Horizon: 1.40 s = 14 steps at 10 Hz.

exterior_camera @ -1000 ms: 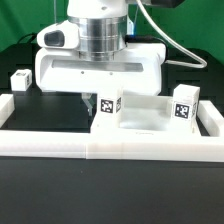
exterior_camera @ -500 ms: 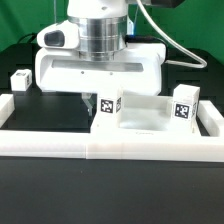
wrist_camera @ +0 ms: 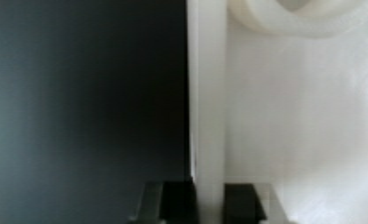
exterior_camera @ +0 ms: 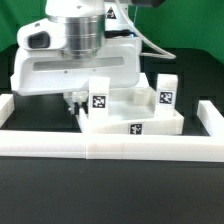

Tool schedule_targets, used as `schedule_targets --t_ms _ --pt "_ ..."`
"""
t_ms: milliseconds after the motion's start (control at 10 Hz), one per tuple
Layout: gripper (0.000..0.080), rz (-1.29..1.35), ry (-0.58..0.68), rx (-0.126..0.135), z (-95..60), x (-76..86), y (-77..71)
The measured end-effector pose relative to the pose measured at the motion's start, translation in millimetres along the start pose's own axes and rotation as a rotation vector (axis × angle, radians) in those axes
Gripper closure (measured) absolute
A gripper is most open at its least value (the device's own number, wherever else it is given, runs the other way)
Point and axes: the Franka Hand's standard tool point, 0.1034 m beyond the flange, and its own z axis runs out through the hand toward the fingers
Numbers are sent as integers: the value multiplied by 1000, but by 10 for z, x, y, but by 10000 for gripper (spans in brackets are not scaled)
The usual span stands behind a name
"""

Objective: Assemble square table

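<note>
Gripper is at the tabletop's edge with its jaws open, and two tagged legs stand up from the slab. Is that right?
Not quite: the jaws are shut, not open. The wrist view shows the gripper clamped on a thin edge of the tabletop. Two tagged legs do stand up from the slab.

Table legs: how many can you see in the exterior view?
2. One leg stands on the square slab close by the arm; the other leg stands at its corner toward the exterior view's right. More may be hidden behind the arm.
</note>
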Motion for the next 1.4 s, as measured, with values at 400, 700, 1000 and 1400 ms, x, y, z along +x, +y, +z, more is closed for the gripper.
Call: schedule_targets --t_ms 400,700,1000,1400 --pt "742 -347 -20 -32 -9 19 58" --pt "742 -534 -28 -56 -42 237 -110" --pt "742 -775 -19 -75 -60 465 -194" --pt "742 -1048 -61 -101 -63 446 -128"
